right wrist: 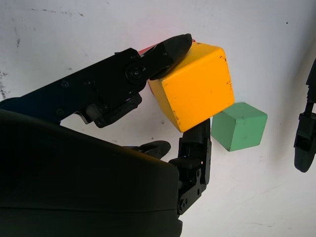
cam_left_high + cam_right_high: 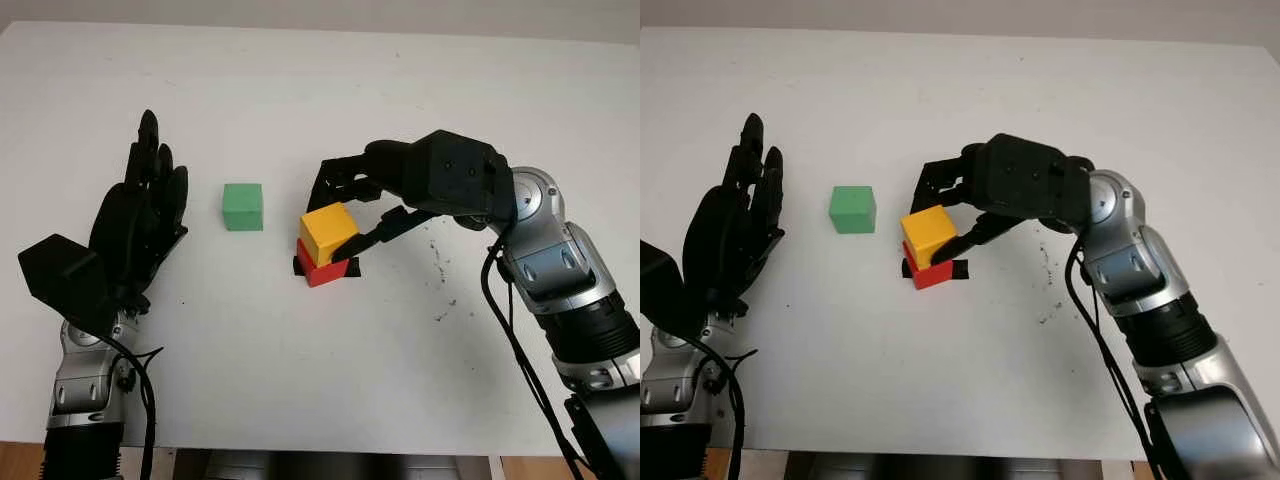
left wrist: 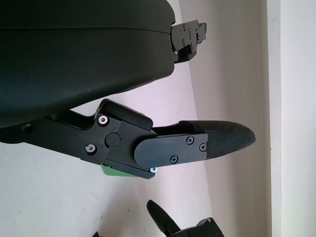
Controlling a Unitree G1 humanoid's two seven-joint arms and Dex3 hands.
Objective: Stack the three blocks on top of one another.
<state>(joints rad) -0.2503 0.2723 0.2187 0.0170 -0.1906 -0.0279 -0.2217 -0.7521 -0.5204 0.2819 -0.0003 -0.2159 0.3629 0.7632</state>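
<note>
From the head views, the right hand grips the yellow block, which sits tilted atop the red block mid-worktop, with the green block near, to their left, and the left hand open beyond it. At the right wrist, fingers clamp the yellow block, green just past it.

No lettering, number, brand or sign can be read anywhere — the faces of the yellow cube, the red cube beneath it and the green cube are plain, and the white tabletop carries only dark smudges.
</note>
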